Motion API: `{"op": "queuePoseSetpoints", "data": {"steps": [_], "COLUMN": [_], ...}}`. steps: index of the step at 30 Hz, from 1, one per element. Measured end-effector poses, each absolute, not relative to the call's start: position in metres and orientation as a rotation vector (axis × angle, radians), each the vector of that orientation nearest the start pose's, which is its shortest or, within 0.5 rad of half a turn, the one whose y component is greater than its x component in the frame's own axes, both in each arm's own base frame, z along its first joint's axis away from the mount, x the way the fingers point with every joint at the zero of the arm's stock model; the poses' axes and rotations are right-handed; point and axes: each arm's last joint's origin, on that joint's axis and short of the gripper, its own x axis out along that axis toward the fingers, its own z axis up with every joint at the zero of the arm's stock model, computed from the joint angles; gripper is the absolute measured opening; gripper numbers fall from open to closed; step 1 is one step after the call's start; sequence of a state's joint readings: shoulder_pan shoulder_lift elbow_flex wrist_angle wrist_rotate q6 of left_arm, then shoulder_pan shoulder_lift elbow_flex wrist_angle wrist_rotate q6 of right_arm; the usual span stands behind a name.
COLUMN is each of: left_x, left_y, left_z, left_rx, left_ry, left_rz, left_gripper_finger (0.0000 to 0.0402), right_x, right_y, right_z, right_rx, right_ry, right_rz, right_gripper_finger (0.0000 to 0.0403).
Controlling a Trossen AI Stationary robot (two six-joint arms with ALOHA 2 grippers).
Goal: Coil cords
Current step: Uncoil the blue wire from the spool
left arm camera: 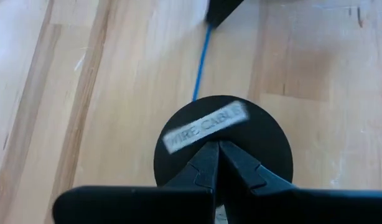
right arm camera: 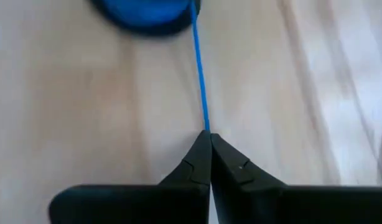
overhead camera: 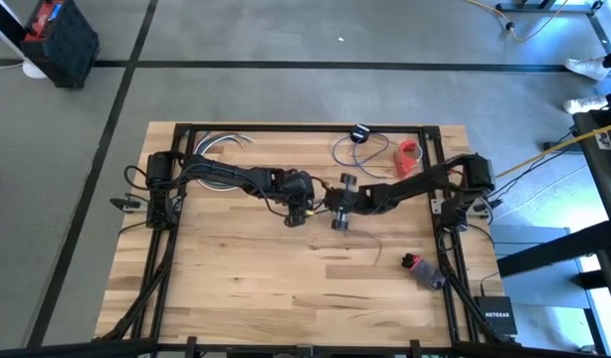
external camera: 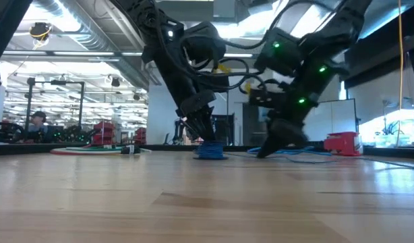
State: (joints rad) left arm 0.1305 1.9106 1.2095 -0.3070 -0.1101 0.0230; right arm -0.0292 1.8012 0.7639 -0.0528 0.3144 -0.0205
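A thin blue cord (right arm camera: 199,74) runs taut from a blue spool (external camera: 210,150) to my right gripper (right arm camera: 209,135), which is shut on it. The spool stands upright on the table; its black round top (left arm camera: 253,134) carries a label reading "WIRE CABLE". My left gripper (left arm camera: 217,148) is shut right over that top, at the table's middle (overhead camera: 302,211). My right gripper (overhead camera: 332,206) is just to the right of it, low over the wood. More blue cord lies in loose loops (overhead camera: 353,151) farther back. My left gripper has its shut fingertips (left arm camera: 206,155) on the spool's black top (left arm camera: 197,127), coming from above and pointing down. The spool stands upright on the table under them. My right gripper pinches the blue cord (right arm camera: 205,124) between its two fingertips, a short way from the spool. The fingers slant down toward the table. The cord runs straight and taut from them to the spool's side (right arm camera: 192,18).
A red object (overhead camera: 410,154) and a small black piece (overhead camera: 360,132) lie near the far edge by the cord loops. A red-and-grey object (overhead camera: 425,270) lies at the near right. Pale cables (overhead camera: 221,144) lie at the far left. Bare wood (overhead camera: 246,278) spans the near half.
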Motion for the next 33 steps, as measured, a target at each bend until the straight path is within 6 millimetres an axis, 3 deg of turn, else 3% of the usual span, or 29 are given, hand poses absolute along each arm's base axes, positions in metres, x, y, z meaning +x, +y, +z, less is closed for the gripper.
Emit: {"op": "queuePoseSetpoints", "data": {"steps": [8, 21, 27, 33], "left_x": [0.38, 0.377, 0.376, 0.376], "left_y": [0.053, 0.047, 0.044, 0.044], "left_z": [0.158, 0.164, 0.17, 0.17], "left_rx": [0.013, 0.021, 0.024, 0.024], "left_ry": [1.03, 1.046, 1.026, 1.024], "left_rz": [0.201, 0.193, 0.195, 0.19], "left_gripper_finger": [0.0004, 0.0004, 0.0004, 0.0004], "right_x": [0.272, 0.215, 0.227, 0.262], "right_y": [0.019, 0.062, 0.063, 0.055], "right_z": [0.109, 0.137, 0.147, 0.151], "right_rx": [-0.201, -0.207, -0.218, -0.286], "right_ry": [1.264, 1.549, 1.324, 1.009], "right_rz": [-0.266, -0.112, -0.23, -0.21], "right_gripper_finger": [0.0002, 0.0001, 0.003, 0.0101]}}
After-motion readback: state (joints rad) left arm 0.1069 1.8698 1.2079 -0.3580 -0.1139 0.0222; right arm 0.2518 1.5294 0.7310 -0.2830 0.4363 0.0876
